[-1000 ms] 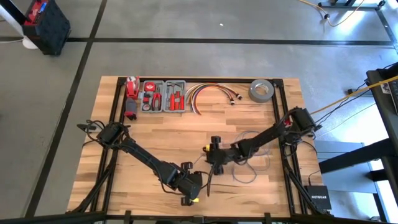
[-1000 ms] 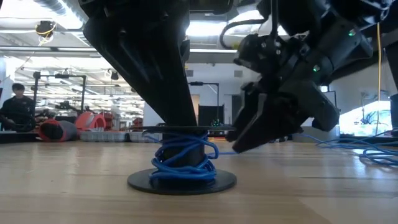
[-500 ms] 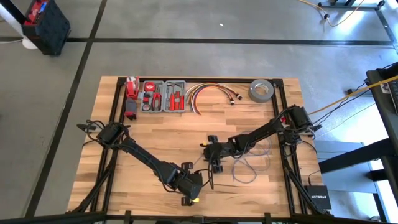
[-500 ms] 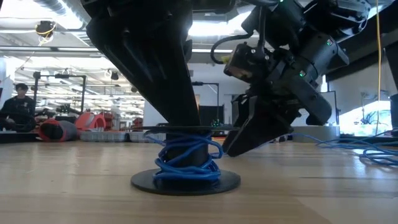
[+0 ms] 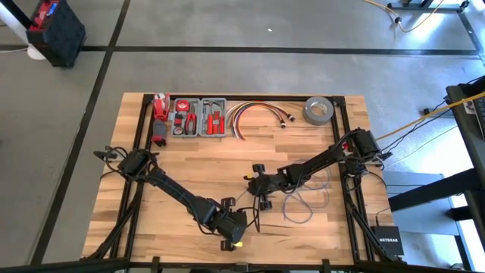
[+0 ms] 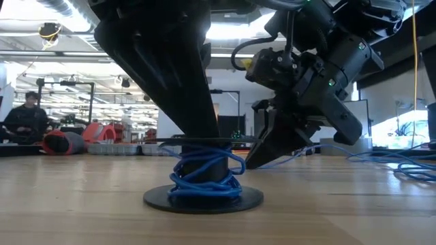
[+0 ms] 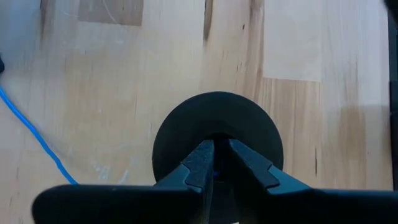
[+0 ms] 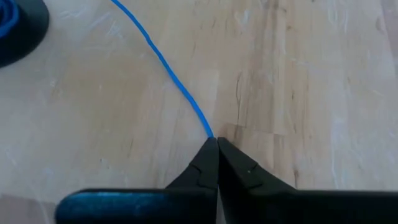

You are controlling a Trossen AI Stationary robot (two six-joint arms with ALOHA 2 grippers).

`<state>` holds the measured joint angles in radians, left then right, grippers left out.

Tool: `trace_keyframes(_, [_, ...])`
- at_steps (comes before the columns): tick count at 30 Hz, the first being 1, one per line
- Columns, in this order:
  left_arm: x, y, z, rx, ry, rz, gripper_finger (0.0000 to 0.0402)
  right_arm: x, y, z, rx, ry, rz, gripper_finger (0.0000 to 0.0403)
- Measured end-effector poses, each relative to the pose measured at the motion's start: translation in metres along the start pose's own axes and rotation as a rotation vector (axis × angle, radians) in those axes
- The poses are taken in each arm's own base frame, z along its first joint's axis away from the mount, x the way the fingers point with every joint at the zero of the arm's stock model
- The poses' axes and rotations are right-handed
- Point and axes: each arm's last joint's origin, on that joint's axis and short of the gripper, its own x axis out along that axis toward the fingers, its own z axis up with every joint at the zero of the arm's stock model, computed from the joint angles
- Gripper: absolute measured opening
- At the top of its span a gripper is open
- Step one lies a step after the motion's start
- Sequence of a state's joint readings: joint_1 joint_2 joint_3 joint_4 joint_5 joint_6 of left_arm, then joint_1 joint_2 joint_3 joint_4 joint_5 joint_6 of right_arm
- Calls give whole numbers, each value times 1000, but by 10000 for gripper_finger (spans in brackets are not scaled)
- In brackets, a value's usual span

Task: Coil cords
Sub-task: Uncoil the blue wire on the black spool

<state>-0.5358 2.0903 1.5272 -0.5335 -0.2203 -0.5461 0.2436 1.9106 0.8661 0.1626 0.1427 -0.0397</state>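
Observation:
A round black disc [image 7: 217,134] lies flat on the wooden table near its front edge. Blue wire [image 6: 204,178] is wound around the upright stem that rises from it. My left gripper [image 7: 216,144] comes down on that stem and is shut on it. From the winding, the blue wire [image 8: 163,65] runs across the table to my right gripper [image 8: 212,140], which is shut on it just right of the disc [image 6: 203,198]. Beyond that gripper the rest of the wire lies in loose loops [image 5: 303,203]. My left gripper pinches the disc's upright stem [image 7: 214,169] between its two fingers, slanting down from above. The disc stays flat on the table. My right gripper pinches the blue wire [image 8: 205,127] at its fingertips, slanting down close to the tabletop. The wire runs nearly straight from there toward the disc.
Along the far edge stand a grey tool tray [image 5: 198,117], a bundle of red, yellow and white cables [image 5: 258,114] and a grey tape roll [image 5: 319,111]. A person [image 6: 22,121] sits far off in the room behind.
My right gripper has moved toward the disc and sunk closer to the table. Its fingers have shut on the blue wire.

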Motion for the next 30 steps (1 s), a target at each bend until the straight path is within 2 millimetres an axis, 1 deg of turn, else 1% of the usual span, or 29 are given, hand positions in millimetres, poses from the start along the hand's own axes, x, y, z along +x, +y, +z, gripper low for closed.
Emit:
trace_keyframes(4, [0,0,-1,19,4,1,40,-7,-2,1,-4,25,-32,4])
trace_keyframes(8, [-7,-1,-3,36,29,3,40,-22,-7,-3,-15,103,-123,3])
trace_keyframes(15, [-29,-3,-8,-9,66,9,40,-54,-17,-15,-22,311,-311,2])
trace_keyframes(18, [-32,-2,-14,-30,112,39,40,-65,-19,-23,-7,406,-362,1])
trace_keyframes(20, [-33,-2,-17,-39,134,55,40,-72,-20,-25,11,435,-382,1])
trace_keyframes(23, [-33,-2,-17,-41,133,55,40,-75,-20,-27,45,453,-383,1])
trace_keyframes(26, [-34,-3,-14,-39,105,45,40,-75,-19,-26,80,453,-336,2])
trace_keyframes(30, [-36,-4,-5,-10,-28,91,40,-75,-18,-25,122,442,-311,11])
